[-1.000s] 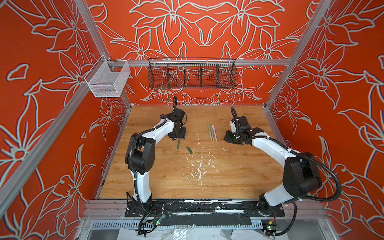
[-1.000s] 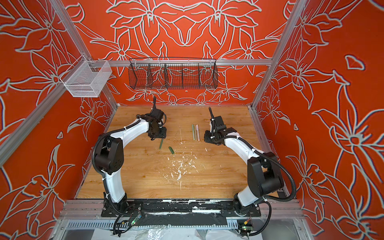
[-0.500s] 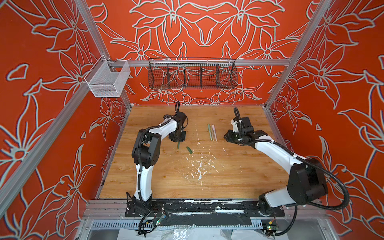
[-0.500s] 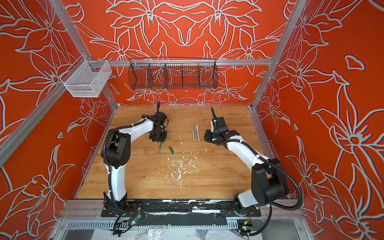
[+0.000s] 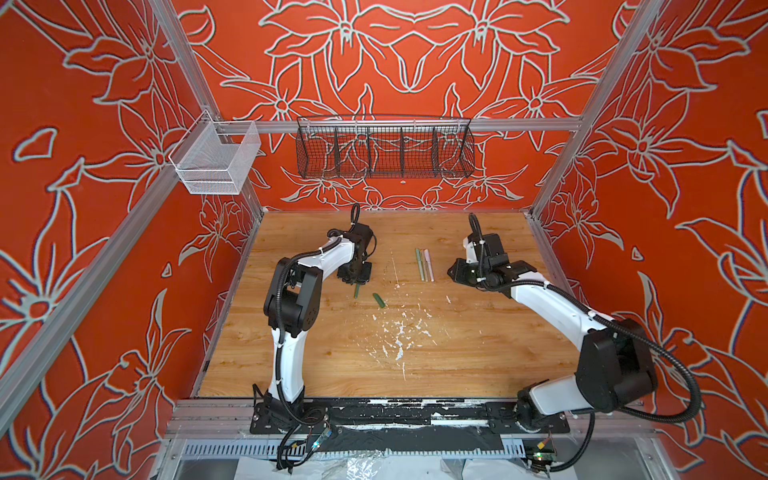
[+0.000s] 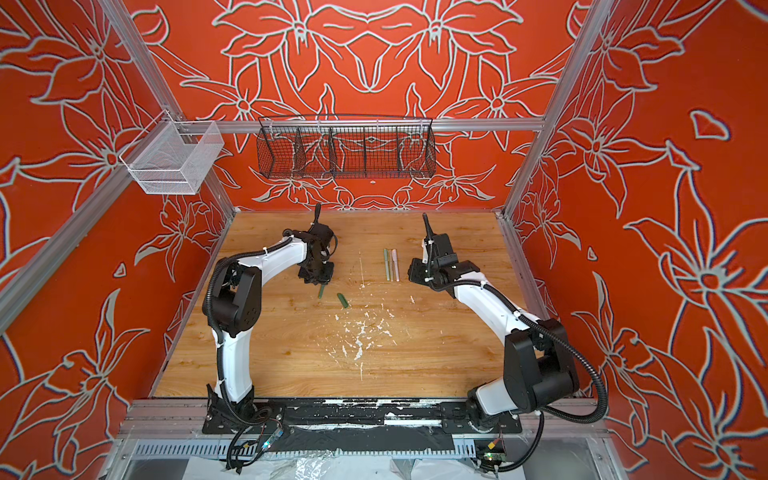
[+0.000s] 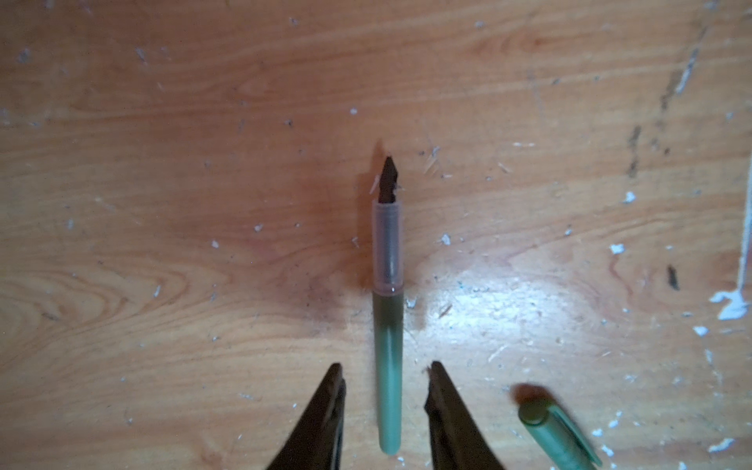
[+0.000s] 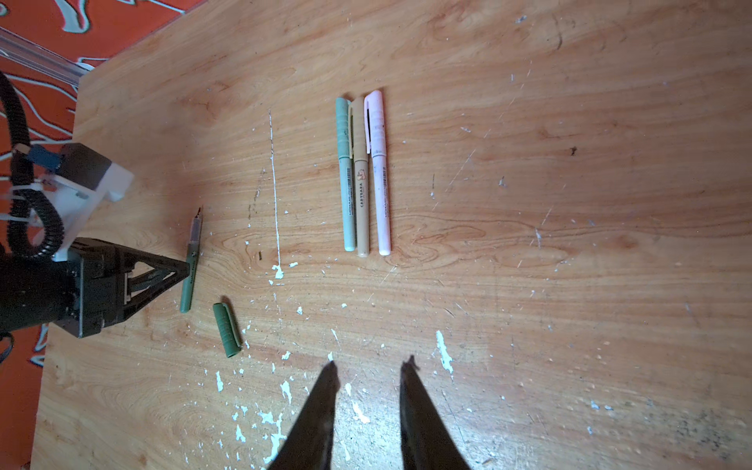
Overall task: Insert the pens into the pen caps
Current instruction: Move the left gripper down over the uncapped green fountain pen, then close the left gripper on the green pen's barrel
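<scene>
- The left gripper has its jaws apart, straddling the back end of the dark green pen with a gap on either side.
- That pen lies flat on the wooden table, left of centre, nib pointing far.
- The dark green cap lies loose just right of it, slightly nearer.
- The right gripper is parted and empty, right of the capped light green pen, tan pen and pink pen, which lie side by side.

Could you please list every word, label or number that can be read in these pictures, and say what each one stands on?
"CAPYBARA": along the barrel of the tan pen.
Print on the light green pen, the pale pink pen and the dark green pen: too blurred to read.
Nothing else legible.
</scene>
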Tool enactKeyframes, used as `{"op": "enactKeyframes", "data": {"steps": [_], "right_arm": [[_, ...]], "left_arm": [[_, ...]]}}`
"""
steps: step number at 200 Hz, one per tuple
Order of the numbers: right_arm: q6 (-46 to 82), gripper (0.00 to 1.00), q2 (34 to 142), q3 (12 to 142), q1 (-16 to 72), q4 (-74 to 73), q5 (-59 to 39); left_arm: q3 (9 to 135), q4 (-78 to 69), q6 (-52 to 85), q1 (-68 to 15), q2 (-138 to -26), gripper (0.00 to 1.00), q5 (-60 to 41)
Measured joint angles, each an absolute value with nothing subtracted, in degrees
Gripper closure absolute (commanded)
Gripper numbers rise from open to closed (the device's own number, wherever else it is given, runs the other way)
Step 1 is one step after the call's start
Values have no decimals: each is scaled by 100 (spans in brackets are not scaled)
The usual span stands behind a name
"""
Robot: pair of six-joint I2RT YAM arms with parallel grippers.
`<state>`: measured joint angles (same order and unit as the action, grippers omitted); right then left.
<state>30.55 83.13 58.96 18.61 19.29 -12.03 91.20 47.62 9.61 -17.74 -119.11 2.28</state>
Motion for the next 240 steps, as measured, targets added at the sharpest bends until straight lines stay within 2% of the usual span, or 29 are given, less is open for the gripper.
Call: {"op": "enactKeyframes", "data": {"steps": [57,240], "right_arm": [[3052,71,8458,5896,1872,1798,-1205],[3020,71,8361,5636,1872,1594,-1350]], "left_arm": [[9120,4764,939,-1774,-11911,66,228],[9126,5011,1011,-1887,-12147,81,246]]}}
